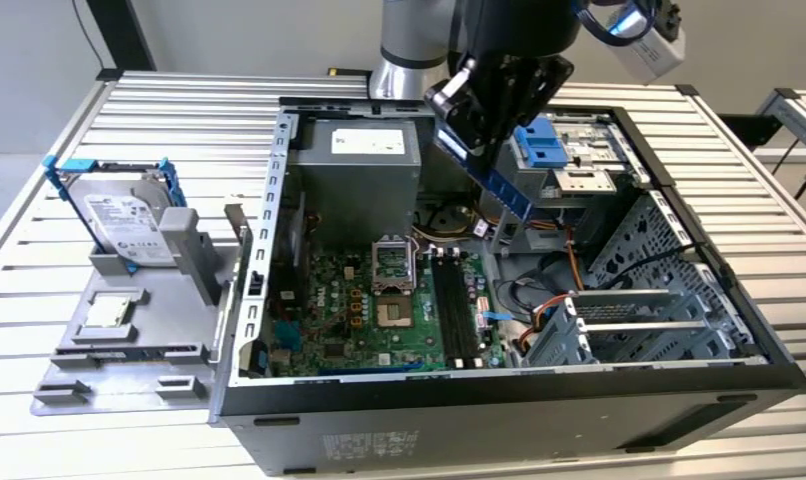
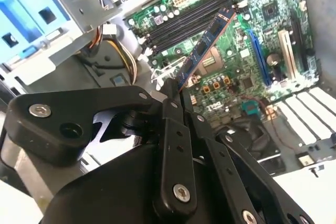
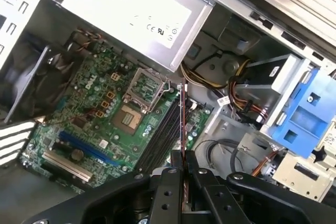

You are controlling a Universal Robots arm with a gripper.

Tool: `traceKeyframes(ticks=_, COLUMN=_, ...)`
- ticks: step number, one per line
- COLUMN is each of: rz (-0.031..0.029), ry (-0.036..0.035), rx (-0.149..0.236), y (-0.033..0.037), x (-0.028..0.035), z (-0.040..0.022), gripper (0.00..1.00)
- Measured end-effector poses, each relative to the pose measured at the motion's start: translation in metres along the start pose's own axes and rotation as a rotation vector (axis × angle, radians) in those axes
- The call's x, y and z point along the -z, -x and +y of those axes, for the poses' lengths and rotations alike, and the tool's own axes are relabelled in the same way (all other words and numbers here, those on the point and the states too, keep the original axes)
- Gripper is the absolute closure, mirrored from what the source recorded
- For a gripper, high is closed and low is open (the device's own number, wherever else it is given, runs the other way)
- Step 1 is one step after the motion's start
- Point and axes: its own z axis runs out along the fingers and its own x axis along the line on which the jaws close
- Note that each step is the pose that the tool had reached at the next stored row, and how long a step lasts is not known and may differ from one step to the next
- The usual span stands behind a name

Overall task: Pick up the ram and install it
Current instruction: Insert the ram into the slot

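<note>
My gripper (image 1: 473, 128) hangs above the open computer case, shut on the ram (image 1: 497, 185), a long thin blue stick that slants down from the fingers toward the board. In the second wrist view the ram (image 2: 206, 43) juts out from between the black fingers (image 2: 169, 103), its far end over the black memory slots (image 2: 189, 19). The first wrist view has the ram (image 3: 182, 121) edge-on, rising from the gripper (image 3: 182, 162) at an angle to the slots (image 3: 160, 137). The stick is above the motherboard (image 1: 363, 310), apart from the slots (image 1: 454, 305).
The case (image 1: 510, 400) lies on its side on a slatted metal table. Inside are a silver power supply (image 1: 363, 145), a CPU socket (image 1: 392, 265), cables and a blue drive bay (image 1: 543, 140). At the exterior view's left, a grey fixture holds a hard drive (image 1: 123, 215) and a small silver chip (image 1: 110, 312).
</note>
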Motion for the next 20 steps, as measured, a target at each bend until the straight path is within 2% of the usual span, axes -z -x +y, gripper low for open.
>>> traceKeyframes(ticks=7, rz=-0.0033, ry=-0.0040, rx=-0.115, y=0.0000, x=0.0000, z=0.0000, gripper=1.00)
traceKeyframes(ticks=9, rz=-0.0046, ry=-0.0057, rx=-0.161, y=0.0000, x=0.0000, z=0.0000, gripper=1.00)
traceKeyframes(ticks=20, rz=-0.0095, ry=-0.0118, rx=-0.333, y=0.0000, x=0.0000, z=0.0000, gripper=1.00)
